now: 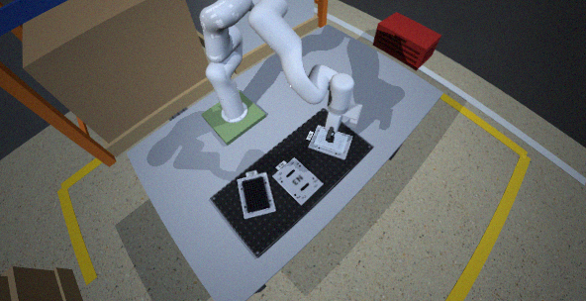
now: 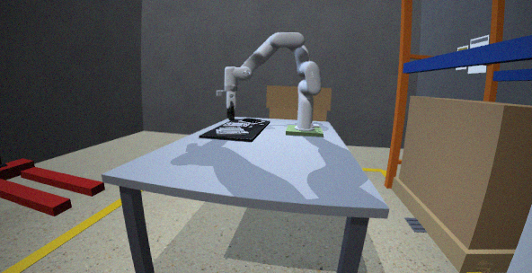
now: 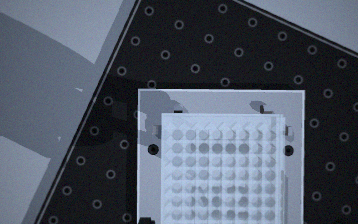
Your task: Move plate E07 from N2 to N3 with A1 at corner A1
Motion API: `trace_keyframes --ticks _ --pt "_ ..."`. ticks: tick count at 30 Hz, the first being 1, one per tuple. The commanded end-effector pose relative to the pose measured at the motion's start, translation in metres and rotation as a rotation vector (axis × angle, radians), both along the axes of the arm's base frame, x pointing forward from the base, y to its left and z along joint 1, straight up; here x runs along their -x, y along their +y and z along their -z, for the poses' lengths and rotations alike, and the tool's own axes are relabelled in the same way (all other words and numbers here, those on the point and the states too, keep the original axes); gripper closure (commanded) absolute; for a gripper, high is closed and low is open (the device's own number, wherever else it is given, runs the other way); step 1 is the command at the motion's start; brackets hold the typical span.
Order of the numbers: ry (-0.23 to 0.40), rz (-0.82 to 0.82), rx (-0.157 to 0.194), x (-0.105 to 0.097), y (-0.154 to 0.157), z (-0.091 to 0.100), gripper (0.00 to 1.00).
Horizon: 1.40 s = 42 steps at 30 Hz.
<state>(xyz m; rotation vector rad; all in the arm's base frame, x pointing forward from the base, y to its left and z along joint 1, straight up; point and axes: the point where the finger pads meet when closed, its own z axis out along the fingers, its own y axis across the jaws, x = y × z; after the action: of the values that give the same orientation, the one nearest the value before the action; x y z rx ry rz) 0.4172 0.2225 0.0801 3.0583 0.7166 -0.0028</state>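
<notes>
Plate E07 [image 1: 332, 145], a pale clear well plate, sits on nest N2 at the right end of the black deck [image 1: 292, 180]. My gripper [image 1: 329, 135] is open and empty, hanging straight over this plate and just above it. In the wrist view the plate [image 3: 222, 167] fills the lower middle, lying on the white N2 nest plate [image 3: 147, 150]. The empty nest N3 [image 1: 298, 180] is in the middle of the deck. The dark plate E01 [image 1: 255, 195] lies on nest N1 at the left end. In the exterior view the gripper [image 2: 231, 113] is low over the deck.
The arm's base stands on a green pad [image 1: 234, 118] behind the deck. A large cardboard box [image 1: 99, 45] and an orange rack stand beyond the table's left side. A red stack [image 1: 407, 39] lies on the floor at the far right.
</notes>
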Motion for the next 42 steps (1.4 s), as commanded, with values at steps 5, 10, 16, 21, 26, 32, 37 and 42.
trace_keyframes --ticks 5,10,16,21,26,32,37,42 --pt "-0.002 0.0 -0.005 -0.001 0.001 0.012 0.0" --pt "-0.002 0.0 -0.005 -0.001 0.001 0.02 0.0" --pt "-0.002 0.0 -0.005 -0.001 0.001 0.027 0.0" --pt "-0.002 0.0 -0.005 -0.001 0.001 0.035 0.0" --pt "-0.002 0.0 -0.005 -0.001 0.001 0.04 0.0" --pt "-0.002 0.0 -0.005 -0.001 0.001 0.04 0.0" --pt "-0.002 0.0 -0.005 -0.001 0.001 0.04 0.0" --pt "-0.002 0.0 -0.005 -0.001 0.001 0.043 0.0"
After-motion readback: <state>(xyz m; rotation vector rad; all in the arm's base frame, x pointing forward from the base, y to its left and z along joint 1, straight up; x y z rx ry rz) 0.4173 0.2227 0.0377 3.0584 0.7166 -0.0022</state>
